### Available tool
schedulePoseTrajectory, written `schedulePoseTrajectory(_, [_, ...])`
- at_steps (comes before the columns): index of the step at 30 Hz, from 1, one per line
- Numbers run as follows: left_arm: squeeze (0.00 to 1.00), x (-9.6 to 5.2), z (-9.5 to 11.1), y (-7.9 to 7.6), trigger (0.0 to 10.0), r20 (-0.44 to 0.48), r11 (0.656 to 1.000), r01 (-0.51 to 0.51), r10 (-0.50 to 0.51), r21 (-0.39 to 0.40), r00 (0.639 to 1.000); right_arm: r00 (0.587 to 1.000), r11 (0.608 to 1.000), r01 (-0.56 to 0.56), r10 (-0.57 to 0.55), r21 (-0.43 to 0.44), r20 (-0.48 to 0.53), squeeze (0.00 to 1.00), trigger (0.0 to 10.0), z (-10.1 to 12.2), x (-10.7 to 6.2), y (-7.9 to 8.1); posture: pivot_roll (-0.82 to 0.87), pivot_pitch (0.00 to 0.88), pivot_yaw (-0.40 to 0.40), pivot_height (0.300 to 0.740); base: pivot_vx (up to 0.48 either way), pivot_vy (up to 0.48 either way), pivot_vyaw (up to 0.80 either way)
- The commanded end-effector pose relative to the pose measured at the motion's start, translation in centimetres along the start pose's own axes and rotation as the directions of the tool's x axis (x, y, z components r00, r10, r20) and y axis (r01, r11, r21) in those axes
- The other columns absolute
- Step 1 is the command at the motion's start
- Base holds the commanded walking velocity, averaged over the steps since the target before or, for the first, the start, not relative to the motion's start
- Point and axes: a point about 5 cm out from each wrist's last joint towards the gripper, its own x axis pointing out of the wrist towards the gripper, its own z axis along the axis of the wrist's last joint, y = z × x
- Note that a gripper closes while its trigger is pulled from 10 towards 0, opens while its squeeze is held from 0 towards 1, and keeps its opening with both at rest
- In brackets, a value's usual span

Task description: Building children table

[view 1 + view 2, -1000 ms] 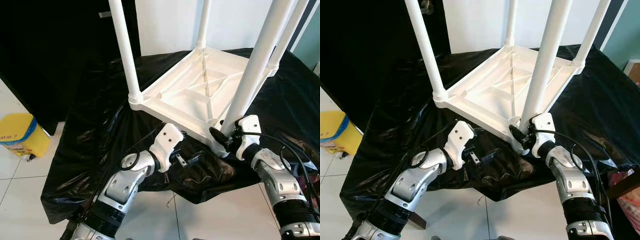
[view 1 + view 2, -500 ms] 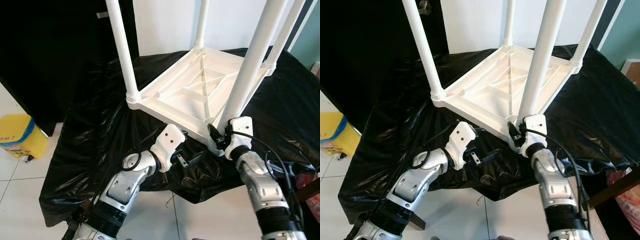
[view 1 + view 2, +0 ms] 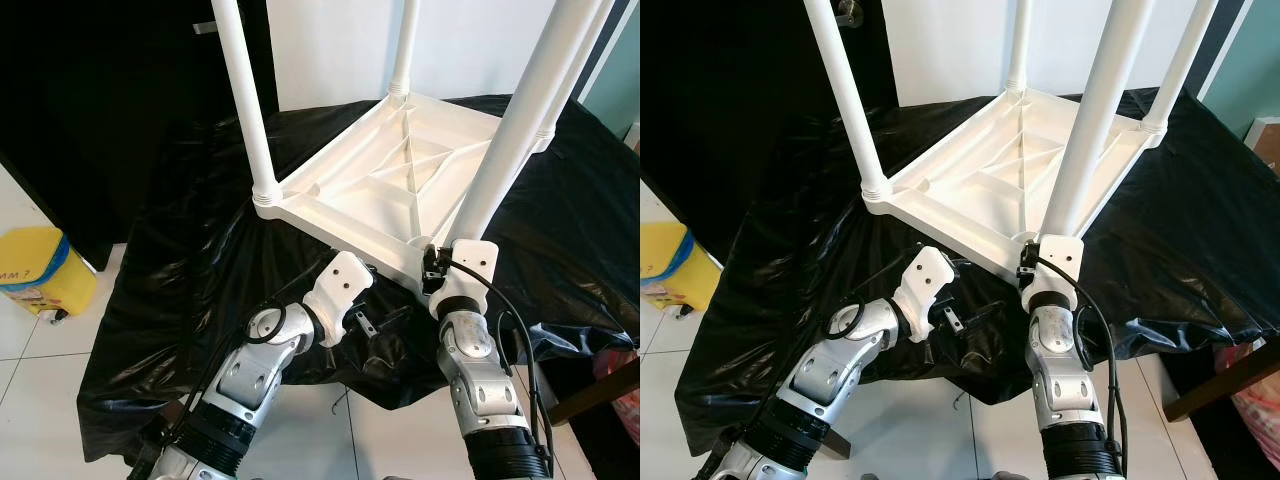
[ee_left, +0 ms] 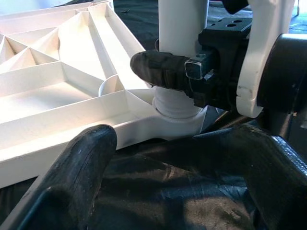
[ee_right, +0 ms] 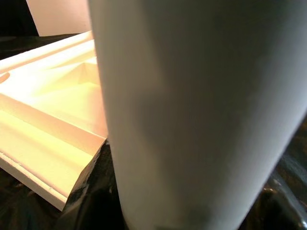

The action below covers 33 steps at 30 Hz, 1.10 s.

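Note:
A white plastic children's table (image 3: 390, 190) lies upside down on a black sheet (image 3: 200, 260), with its white legs standing up. My right gripper (image 3: 432, 272) is shut on the near leg (image 3: 500, 150) just above its socket at the table's front corner. In the left wrist view one black finger (image 4: 158, 69) of it wraps around the leg base (image 4: 177, 103). The right wrist view looks straight at this leg (image 5: 192, 115). My left gripper (image 3: 385, 320) is open, low over the sheet just in front of the table's front edge, holding nothing.
A yellow container (image 3: 35, 270) stands on the white tiled floor at the left. A black cabinet (image 3: 100, 100) rises at the back left. A brown wooden edge (image 3: 600, 385) pokes in at the lower right. The sheet hangs down over the front.
My right arm has swung left, from the right of the near leg to directly in front of it, with the gripper still at the leg's base. The left arm has hardly moved.

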Motion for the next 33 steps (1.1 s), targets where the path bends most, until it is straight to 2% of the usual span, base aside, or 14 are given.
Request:
schedulePoseTrajectory(1, [0.0,0.0,-0.3,0.5,10.0,-0.009,0.997,-0.073,0.073,0.012,0.997,0.998,1.0,-0.01,0.011,0.017,-0.058,0.0,10.0,-1.2,-0.4,0.2,-0.16,0.041,0.006,0.74,0.0,0.0,0.0])
schedulePoseTrajectory(7, [0.0,0.0,-0.2,0.6,10.0,-0.009,0.997,-0.074,0.075,0.025,0.997,0.999,0.999,-0.038,0.038,0.024,-0.023,0.0,10.0,-0.6,-0.5,0.8,-0.16,0.035,0.008,0.74,0.0,0.0,0.0])
schedulePoseTrajectory(8, [0.0,0.0,-0.1,0.6,10.0,-0.007,0.997,-0.072,0.072,0.025,0.997,0.999,0.999,-0.045,0.045,0.029,-0.013,1.0,10.0,-0.4,-0.5,0.9,-0.17,0.035,0.007,0.74,0.0,0.0,0.0])
schedulePoseTrajectory(12, [0.0,0.0,-0.1,0.5,10.0,0.003,0.998,-0.063,0.063,0.007,0.998,0.997,0.997,-0.067,0.066,0.032,0.026,1.0,10.0,0.3,-0.4,0.6,-0.17,0.037,0.009,0.74,0.0,0.0,0.0])
schedulePoseTrajectory(14, [0.0,0.0,-0.1,0.5,10.0,0.003,0.998,-0.061,0.061,0.003,0.998,0.993,0.994,-0.108,0.107,0.03,0.042,1.0,10.0,0.5,-0.5,0.5,-0.17,0.037,0.009,0.74,0.0,0.0,0.0])
schedulePoseTrajectory(15, [0.0,0.0,0.0,0.5,10.0,0.004,0.998,-0.059,0.059,0.001,0.998,0.984,0.985,-0.17,0.167,0.034,0.069,1.0,10.0,0.9,-0.6,0.3,-0.16,0.037,0.008,0.74,0.0,0.0,0.0])
schedulePoseTrajectory(21, [0.0,0.0,0.0,0.6,10.0,0.006,0.998,-0.058,0.058,0.0,0.998,0.971,0.974,-0.225,0.221,0.032,0.085,1.0,10.0,1.2,-0.8,0.0,-0.16,0.038,0.008,0.74,0.0,0.0,0.0])
schedulePoseTrajectory(23, [0.0,-0.1,0.1,0.7,10.0,0.009,0.998,-0.057,0.057,0.001,0.998,0.947,0.952,-0.307,0.305,0.008,0.097,1.0,10.0,1.4,-0.9,-1.4,-0.16,0.039,0.007,0.74,0.0,0.0,0.0])
schedulePoseTrajectory(25, [0.0,-0.1,0.1,0.7,10.0,0.009,0.998,-0.057,0.057,0.001,0.998,0.947,0.952,-0.307,0.305,0.008,0.097,1.0,10.0,1.4,-0.9,-1.4,-0.16,0.039,0.007,0.74,0.0,0.0,0.0])
schedulePoseTrajectory(26, [0.0,-0.1,0.1,0.7,10.0,0.011,0.998,-0.057,0.057,0.0,0.998,0.931,0.936,-0.352,0.352,-0.008,0.093,1.0,10.0,1.4,-0.9,-2.1,-0.17,0.04,0.008,0.74,0.0,0.0,0.0])
schedulePoseTrajectory(27, [0.0,-0.1,0.1,0.7,10.0,0.012,0.998,-0.056,0.056,-0.001,0.998,0.911,0.914,-0.404,0.405,-0.029,0.081,0.8,10.0,1.4,-0.9,-2.7,-0.17,0.042,0.012,0.74,0.0,0.0,0.0])
schedulePoseTrajectory(28, [0.0,-0.1,0.2,0.7,10.0,0.015,0.999,-0.052,0.052,-0.003,0.999,0.871,0.873,-0.485,0.488,-0.054,0.052,0.0,10.0,1.1,-0.8,-3.3,-0.17,0.043,0.011,0.74,0.0,0.0,0.0])
schedulePoseTrajectory(32, [0.0,0.0,0.2,0.7,10.0,0.016,0.999,-0.05,0.05,-0.004,0.999,0.851,0.851,-0.521,0.524,-0.069,0.036,0.0,10.0,1.0,-0.7,-3.5,-0.17,0.045,0.012,0.74,0.0,0.0,0.0])
schedulePoseTrajectory(33, [0.0,0.0,0.2,0.7,10.0,0.016,0.999,-0.049,0.049,-0.004,0.999,0.835,0.834,-0.547,0.55,-0.07,0.016,0.0,10.0,0.8,-0.6,-3.7,-0.17,0.047,0.013,0.74,0.0,0.0,0.0])
